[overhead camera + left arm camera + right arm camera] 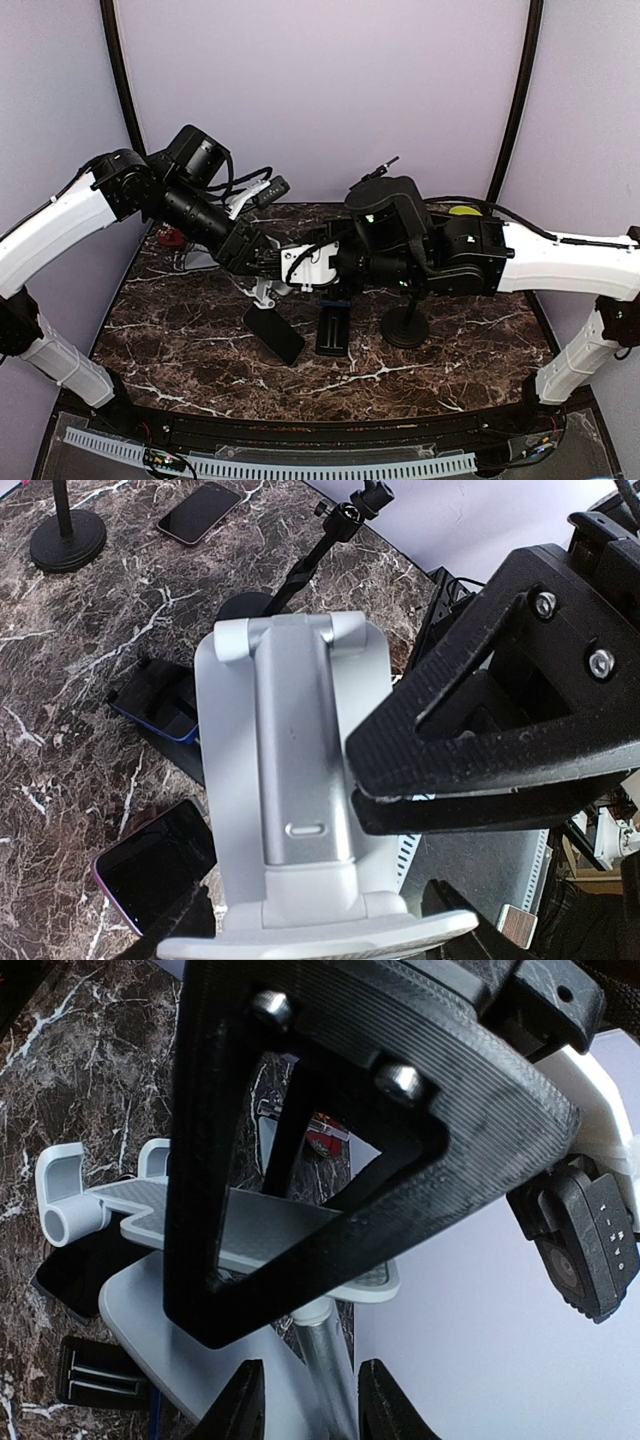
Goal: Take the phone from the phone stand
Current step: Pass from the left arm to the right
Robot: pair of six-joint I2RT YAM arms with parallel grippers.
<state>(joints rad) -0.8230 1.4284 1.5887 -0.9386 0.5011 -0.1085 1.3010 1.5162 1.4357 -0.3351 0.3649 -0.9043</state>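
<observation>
The grey phone stand [265, 292] is held tilted over the table's middle. Its plate [230, 1225] is bare, and its back post fills the left wrist view [300, 730]. My left gripper [320, 927] is shut on the plate, one finger at each side. A dark phone with a purple edge [275, 333] lies flat on the marble beside the stand's foot and also shows in the left wrist view [150, 880]. My right gripper [312, 1400] sits close against the post. Its fingers [450, 750] stand a little apart, and the post shows in the gap between them.
A black holder with a blue-edged phone [334, 328] lies right of the phone. A black round-base stand [405, 325] is further right. Another phone [200, 512] and a second round base [68, 540] lie farther off. A red item [172, 237] is at back left.
</observation>
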